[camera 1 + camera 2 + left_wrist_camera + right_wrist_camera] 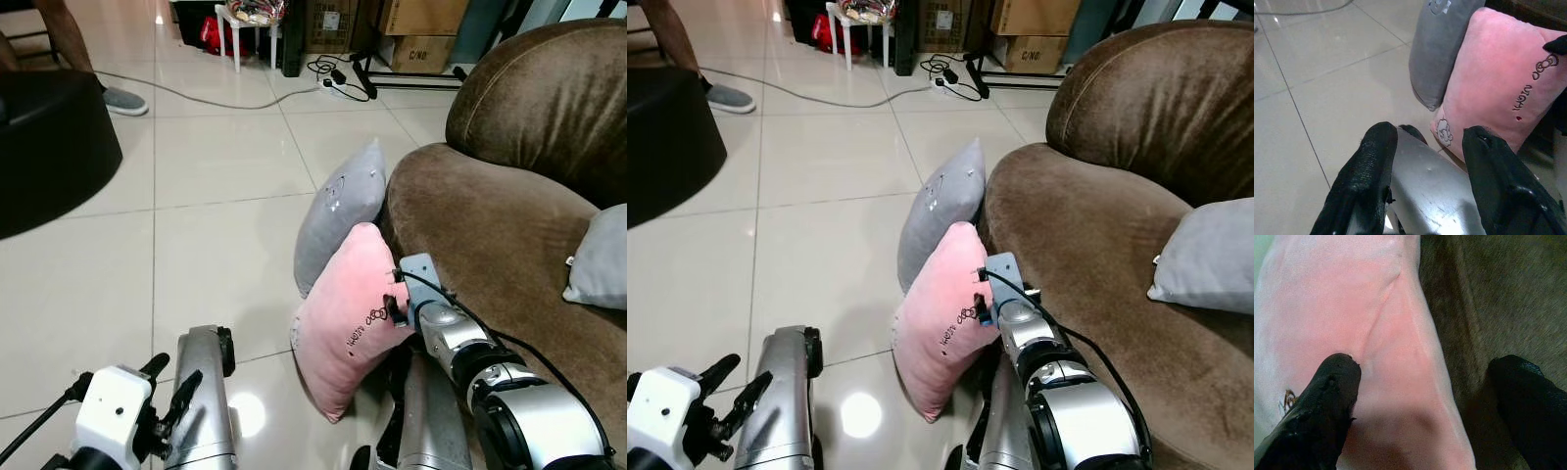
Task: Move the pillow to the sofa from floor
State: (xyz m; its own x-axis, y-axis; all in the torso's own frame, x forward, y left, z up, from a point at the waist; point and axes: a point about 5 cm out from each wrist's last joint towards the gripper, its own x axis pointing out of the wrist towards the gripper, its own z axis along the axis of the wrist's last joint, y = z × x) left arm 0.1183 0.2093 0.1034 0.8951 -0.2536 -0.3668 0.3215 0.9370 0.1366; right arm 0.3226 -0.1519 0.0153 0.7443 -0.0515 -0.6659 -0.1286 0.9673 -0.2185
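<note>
The pink pillow is standing on edge on the tiled floor, leaning against the front of the brown sofa, with a grey pillow propped just behind it against the same sofa front. The right end effector is reaching to the pink pillow's upper edge on the side nearest the sofa, its fingers standing apart: one is resting on the pink face, the other is sitting in the gap by the sofa's upholstery, so the edge seam is lying between them but is not yet pinched. The left end effector is hovering low over the floor, farther out from the sofa, its fingers also spread and holding nothing. To grasp well, the right end effector is best pushed a little deeper over the edge before closing, so it is catching a full fold of stuffing, not only the cover. Care is needed that the far finger is not snagging the sofa fabric. Another grey cushion is already lying on the sofa seat.
</note>
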